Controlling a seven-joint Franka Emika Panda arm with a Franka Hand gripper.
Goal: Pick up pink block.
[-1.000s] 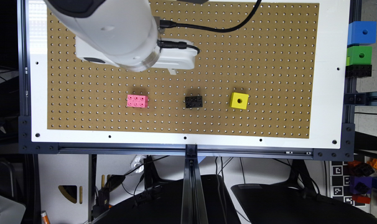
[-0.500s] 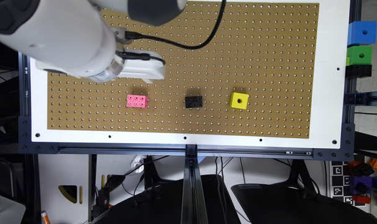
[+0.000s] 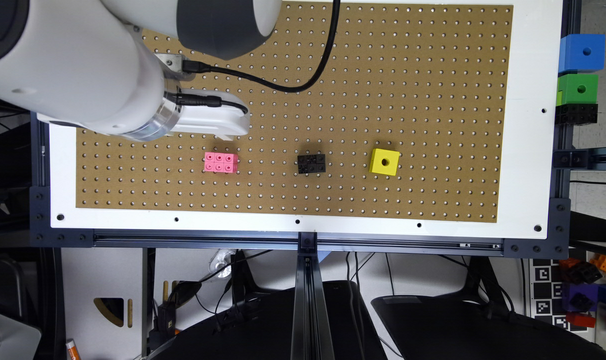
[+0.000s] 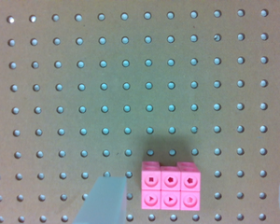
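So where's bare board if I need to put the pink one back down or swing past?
Bare pegboard spreads above the block row toward the exterior view's right, and again past the yellow cube. Shorter gaps separate the pink block, black brick and cube. It is crowded around the pink block, where the tool hangs close.

No legible text or labels.

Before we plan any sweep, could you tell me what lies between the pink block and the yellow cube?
In the exterior view, the black brick sits on the pegboard between the pink block and the yellow cube.
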